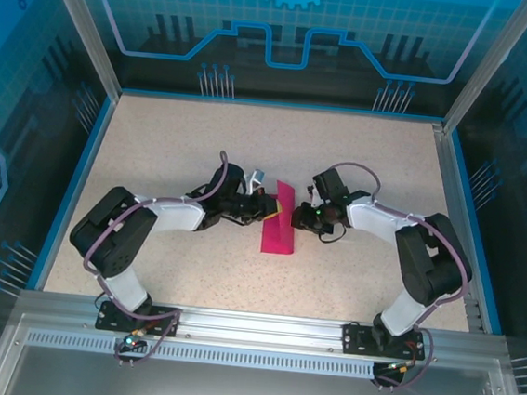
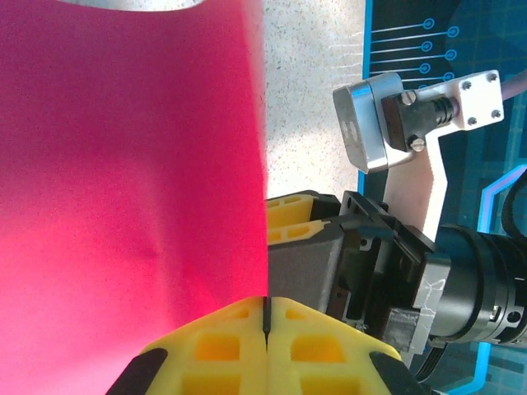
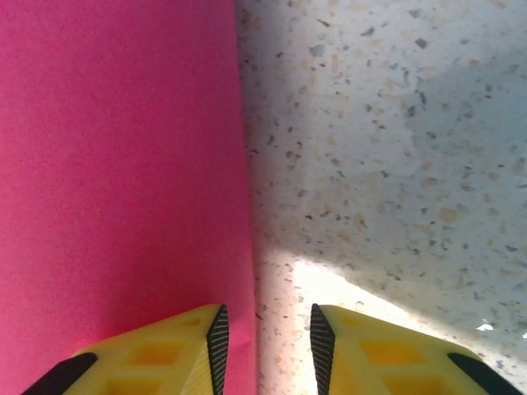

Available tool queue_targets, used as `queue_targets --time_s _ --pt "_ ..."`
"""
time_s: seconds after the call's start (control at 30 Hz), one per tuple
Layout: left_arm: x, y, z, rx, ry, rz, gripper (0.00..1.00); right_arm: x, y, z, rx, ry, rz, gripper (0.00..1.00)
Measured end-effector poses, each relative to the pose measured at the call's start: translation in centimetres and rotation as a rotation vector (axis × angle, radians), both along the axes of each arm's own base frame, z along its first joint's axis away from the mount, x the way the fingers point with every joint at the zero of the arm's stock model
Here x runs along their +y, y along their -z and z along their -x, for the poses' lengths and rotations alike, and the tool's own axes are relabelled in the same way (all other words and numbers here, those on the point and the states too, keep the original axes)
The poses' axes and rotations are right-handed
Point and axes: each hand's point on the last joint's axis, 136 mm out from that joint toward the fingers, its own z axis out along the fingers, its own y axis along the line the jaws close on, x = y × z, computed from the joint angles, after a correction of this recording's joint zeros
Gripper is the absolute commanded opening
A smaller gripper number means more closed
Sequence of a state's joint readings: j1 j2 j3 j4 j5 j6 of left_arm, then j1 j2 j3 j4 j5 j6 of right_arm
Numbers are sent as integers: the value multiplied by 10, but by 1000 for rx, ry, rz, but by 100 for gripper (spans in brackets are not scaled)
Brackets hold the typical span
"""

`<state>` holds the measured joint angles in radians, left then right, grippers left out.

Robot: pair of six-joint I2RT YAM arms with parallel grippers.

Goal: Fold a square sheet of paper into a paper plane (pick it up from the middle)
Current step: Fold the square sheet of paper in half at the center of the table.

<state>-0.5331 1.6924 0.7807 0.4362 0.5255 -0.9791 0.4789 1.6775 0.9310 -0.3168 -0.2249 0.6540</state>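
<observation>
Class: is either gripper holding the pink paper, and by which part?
The left gripper pinches the pink paper by its edge; the right gripper stands open at the paper's edge, gripping nothing.

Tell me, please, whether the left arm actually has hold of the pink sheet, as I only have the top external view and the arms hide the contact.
Observer: In the left wrist view, the left gripper has its jaws pressed together, and the square sheet of paper seems to run into their seam.
Operator: Thank you. And the right one?
Observer: The right gripper has its jaws apart, astride the sheet's edge, with one side over pink and the other over bare table.
</observation>
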Motion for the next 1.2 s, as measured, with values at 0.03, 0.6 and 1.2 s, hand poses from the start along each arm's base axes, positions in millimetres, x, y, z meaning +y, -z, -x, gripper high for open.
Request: queue_targets --time_s 0.03,0.6,1.2 --pt "-1 1 0 2 2 4 2 2 -1 0 -4 -6 -9 37" --pt "3 33 -6 38 29 -146 0 -19 -25 4 -75 23 -65 50" --pt "31 67 0 104 7 -377 0 25 -4 -18 7 -87 -78 54"
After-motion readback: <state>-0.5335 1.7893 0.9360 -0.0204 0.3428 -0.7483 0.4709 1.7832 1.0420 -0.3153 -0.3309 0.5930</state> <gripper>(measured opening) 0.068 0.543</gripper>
